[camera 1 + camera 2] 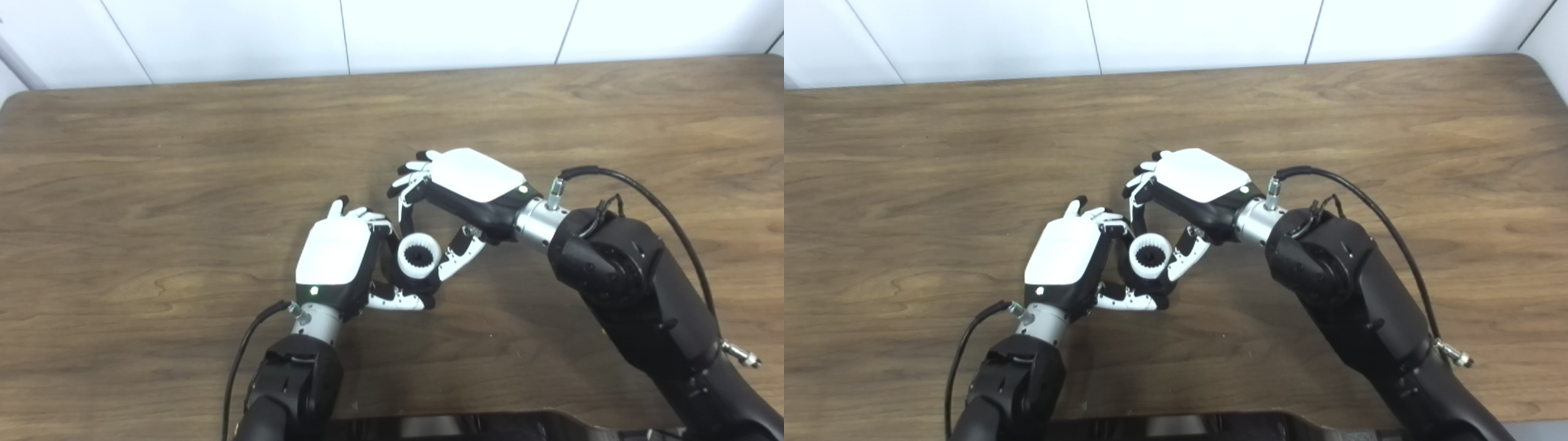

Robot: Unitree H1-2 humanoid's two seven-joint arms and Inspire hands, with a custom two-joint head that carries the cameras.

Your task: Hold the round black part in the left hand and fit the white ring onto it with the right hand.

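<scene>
Ring [419, 256] sits on black part [424, 284] in left hand [335, 260]; right hand's thumb and index finger at the ring.

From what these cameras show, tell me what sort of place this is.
Probably a robot test bench or lab, not a home: a bare wooden table against plain white wall panels, with only the white ring between the left hand and right hand.

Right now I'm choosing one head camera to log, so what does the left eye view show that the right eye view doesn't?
Only the left eye view: a grey bar at the far left.
Only the right eye view: the table's rounded far right corner.
Both: the left hand holds the round black part with the white ring on it, the right hand's thumb and index finger at the ring.
</scene>
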